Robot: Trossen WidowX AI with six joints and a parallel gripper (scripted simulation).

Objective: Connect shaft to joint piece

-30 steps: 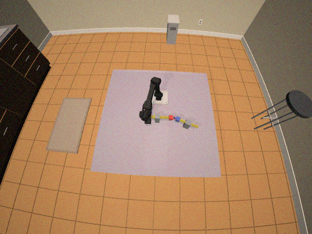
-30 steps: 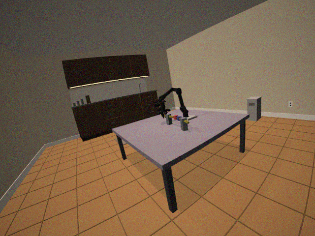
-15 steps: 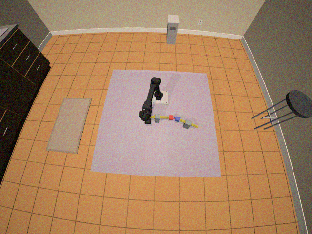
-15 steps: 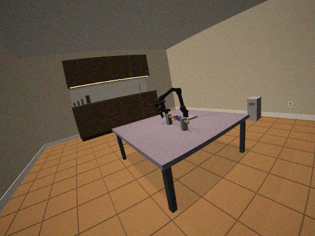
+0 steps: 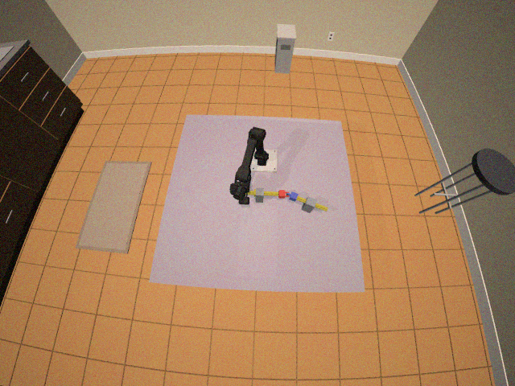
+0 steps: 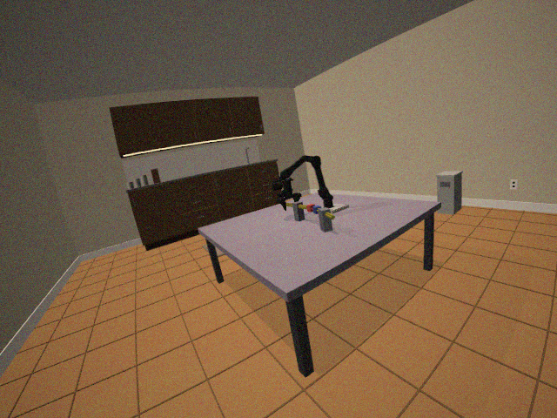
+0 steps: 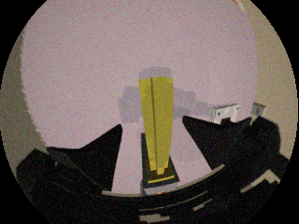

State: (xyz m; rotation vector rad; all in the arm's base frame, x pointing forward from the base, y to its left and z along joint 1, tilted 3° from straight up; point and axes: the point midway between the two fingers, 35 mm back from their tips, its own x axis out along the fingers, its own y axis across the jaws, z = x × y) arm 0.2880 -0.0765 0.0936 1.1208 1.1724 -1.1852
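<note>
My gripper (image 5: 248, 193) (image 6: 290, 204) (image 7: 153, 123) is open with nothing gripped. Its spread fingers stand on either side of the outer end of the left yellow shaft (image 5: 271, 193) (image 7: 159, 107); whether they touch it, I cannot tell. That shaft passes through the left grey block (image 5: 259, 195) (image 6: 298, 212). At its inner end sits a red piece (image 5: 282, 194) (image 6: 310, 207). A blue piece (image 5: 293, 196) (image 6: 316, 209) is close beside it, on the right yellow shaft (image 5: 322, 207), which runs at an angle through the right grey block (image 5: 308, 205) (image 6: 325, 222). The opening's exact direction is too small to tell.
The table (image 5: 249, 257) (image 6: 270, 252) carries both blocks. The white base plate (image 5: 270, 166) of the arm is behind the left shaft. A stool (image 5: 492, 170), a floor mat (image 5: 116, 207) and dark cabinets (image 6: 179, 202) stand or lie away from the table.
</note>
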